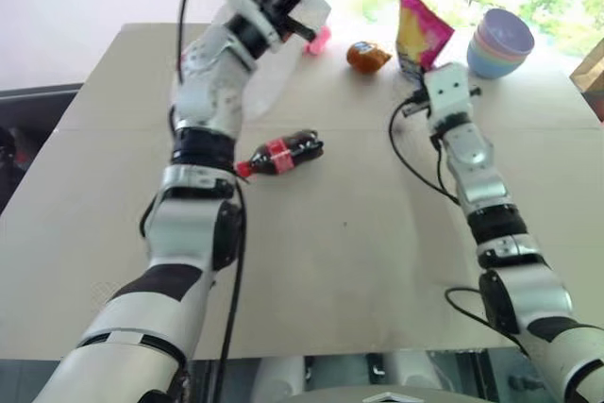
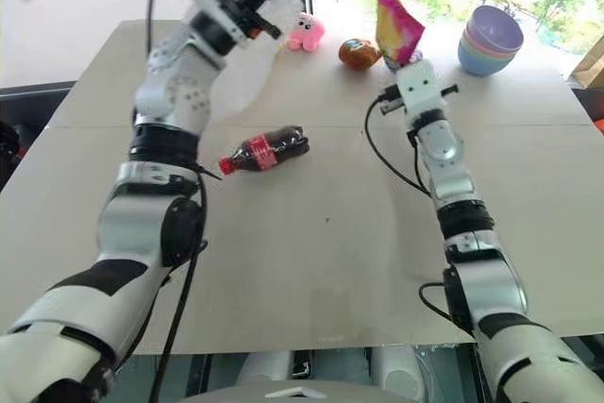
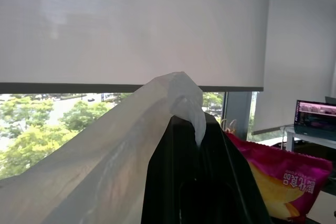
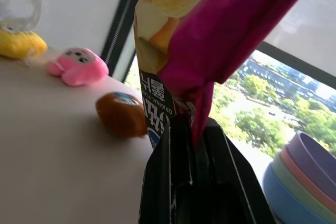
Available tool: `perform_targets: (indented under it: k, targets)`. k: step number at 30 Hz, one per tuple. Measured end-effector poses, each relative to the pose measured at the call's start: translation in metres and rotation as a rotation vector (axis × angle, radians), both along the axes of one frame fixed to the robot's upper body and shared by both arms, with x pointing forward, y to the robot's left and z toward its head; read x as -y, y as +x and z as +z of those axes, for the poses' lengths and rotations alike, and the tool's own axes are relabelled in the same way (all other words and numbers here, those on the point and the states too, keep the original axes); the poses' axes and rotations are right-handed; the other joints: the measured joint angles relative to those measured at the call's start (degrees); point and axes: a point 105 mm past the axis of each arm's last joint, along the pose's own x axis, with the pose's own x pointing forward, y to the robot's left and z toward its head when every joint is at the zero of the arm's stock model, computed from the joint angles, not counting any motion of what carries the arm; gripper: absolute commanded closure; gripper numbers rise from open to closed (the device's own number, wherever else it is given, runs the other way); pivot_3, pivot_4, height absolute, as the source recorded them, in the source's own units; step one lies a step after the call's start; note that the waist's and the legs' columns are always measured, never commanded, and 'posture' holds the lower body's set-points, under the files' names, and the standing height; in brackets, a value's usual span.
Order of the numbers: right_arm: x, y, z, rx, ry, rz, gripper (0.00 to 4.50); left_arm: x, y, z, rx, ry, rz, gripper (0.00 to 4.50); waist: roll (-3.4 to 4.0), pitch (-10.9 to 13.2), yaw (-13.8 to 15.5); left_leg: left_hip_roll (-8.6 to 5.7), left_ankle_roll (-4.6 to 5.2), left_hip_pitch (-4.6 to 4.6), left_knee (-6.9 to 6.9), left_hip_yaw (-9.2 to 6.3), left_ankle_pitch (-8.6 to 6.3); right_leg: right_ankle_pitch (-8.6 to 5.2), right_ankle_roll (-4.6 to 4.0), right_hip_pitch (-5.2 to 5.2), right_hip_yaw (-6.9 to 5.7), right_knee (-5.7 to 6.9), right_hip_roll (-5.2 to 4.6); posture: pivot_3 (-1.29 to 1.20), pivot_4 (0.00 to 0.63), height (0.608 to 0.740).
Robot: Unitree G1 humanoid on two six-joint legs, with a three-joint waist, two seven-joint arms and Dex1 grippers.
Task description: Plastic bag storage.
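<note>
Left gripper is raised high over the table's far left part, jaws clamped on a fold of the bag; the thin white film hangs from the pinch and drapes back over the forearm, so the bag is airborne, off the table. Lifting it that high probably lets the film hang free and open up for loading. Right gripper is out over the far right of the table, jaws pinched on the bottom edge of the snack packet, holding it upright, likely so it can go into the bag or be cleared out of the way. Cannot tell which.

Near to far on the table: cola bottle lies on its side mid-table, just beside the left forearm, apart from both grippers. Beyond it, pink plush and a brown round item sit near the far edge. Stacked bowls at the far right corner, near the packet. A yellow plush shows in the right wrist view, far left along the edge.

Risk: thin film could slip from such a small pinch.
</note>
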Motion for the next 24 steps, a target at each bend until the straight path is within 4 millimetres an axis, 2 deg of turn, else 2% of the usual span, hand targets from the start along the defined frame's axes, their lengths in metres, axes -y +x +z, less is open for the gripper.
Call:
perform_targets:
  k: [2,3,4,5,7,8,11,13,15,17,20,24]
  targets:
    - [0.019,-0.005,0.0,0.003,-0.004,-0.054,4.46,0.019,-0.015,-0.025,-0.018,0.079,-0.143,4.5,0.17,0.1,-0.32,0.03,-0.02,0.01,-0.06,0.01,0.01,0.0,0.0,-0.01,0.0,0.07,0.01,0.0,0.15,0.74]
    - [0.036,-0.009,-0.001,0.001,-0.011,-0.097,4.46,0.033,-0.042,-0.048,-0.024,0.161,-0.316,4.5,0.31,0.19,-0.72,0.06,-0.03,0.02,-0.14,0.07,0.02,0.0,0.0,-0.09,0.09,0.24,0.02,0.0,0.15,0.74]
    - [0.041,-0.01,-0.001,-0.002,-0.014,-0.11,4.46,0.037,-0.048,-0.055,-0.031,0.179,-0.357,4.5,0.36,0.24,-0.74,0.07,-0.04,0.01,-0.13,0.06,0.02,0.0,0.0,-0.1,0.1,0.28,0.03,0.0,0.15,0.74]
    - [0.054,-0.013,-0.003,-0.012,-0.018,-0.142,4.46,0.041,-0.067,-0.074,-0.053,0.252,-0.463,4.5,0.4,0.3,-0.99,0.09,-0.1,0.0,-0.15,0.11,0.06,0.0,-0.01,-0.2,0.14,0.31,0.06,0.0,0.15,0.74]
    - [0.077,-0.02,-0.006,-0.027,-0.034,-0.196,4.46,0.036,-0.088,-0.092,-0.078,0.338,-0.536,4.5,0.5,0.41,-1.31,0.09,-0.17,0.05,-0.13,0.07,0.1,-0.01,-0.03,-0.24,0.22,0.31,0.08,0.0,0.15,0.74]
    - [0.091,-0.024,-0.007,-0.036,-0.032,-0.225,4.46,0.027,-0.09,-0.095,-0.08,0.369,-0.51,4.5,0.51,0.43,-1.32,0.1,-0.27,0.07,-0.09,0.06,0.17,-0.01,-0.03,-0.25,0.24,0.38,0.1,0.0,0.15,0.74]
    - [0.102,-0.033,-0.004,-0.029,-0.025,-0.231,4.46,0.003,-0.088,-0.093,-0.042,0.394,-0.385,4.5,0.51,0.43,-1.39,0.13,-0.34,0.39,0.0,0.12,0.23,0.0,-0.04,-0.15,0.57,0.58,0.25,0.0,0.15,0.74]
    - [0.099,-0.04,0.0,-0.015,-0.069,-0.198,4.46,-0.013,-0.084,-0.09,-0.035,0.349,-0.275,4.5,0.51,0.43,-1.36,0.16,-0.33,0.51,0.06,0.02,0.24,0.0,-0.03,-0.06,0.67,0.6,0.27,0.0,0.15,0.74]
    - [0.088,-0.047,-0.002,-0.003,-0.167,-0.142,4.46,-0.029,-0.077,-0.084,-0.027,0.275,-0.154,4.5,0.51,0.43,-1.03,0.15,-0.32,0.45,0.14,-0.02,0.23,0.01,-0.02,-0.06,0.69,0.59,0.27,0.0,0.15,0.74]
    - [0.066,-0.057,-0.013,0.011,-0.336,-0.049,4.46,-0.047,-0.072,-0.075,-0.004,0.179,-0.005,4.5,0.49,0.42,-0.53,0.15,-0.3,0.43,0.13,-0.01,0.21,0.01,-0.02,-0.07,0.75,0.56,0.26,0.0,0.15,0.74]
    - [0.039,-0.069,-0.029,0.035,-0.445,0.066,4.46,-0.071,-0.069,-0.074,0.007,0.114,0.159,4.5,0.49,0.42,-0.23,0.15,-0.31,0.38,0.06,-0.03,0.21,0.01,-0.02,-0.1,0.73,0.53,0.24,0.0,0.15,0.74]
    - [0.003,-0.082,-0.029,0.137,-0.553,0.216,4.46,-0.096,-0.067,-0.076,-0.011,0.018,0.309,4.5,0.46,0.42,-0.06,0.14,-0.31,0.34,0.12,-0.05,0.21,0.02,-0.02,-0.11,0.65,0.53,0.2,0.0,0.15,0.74]
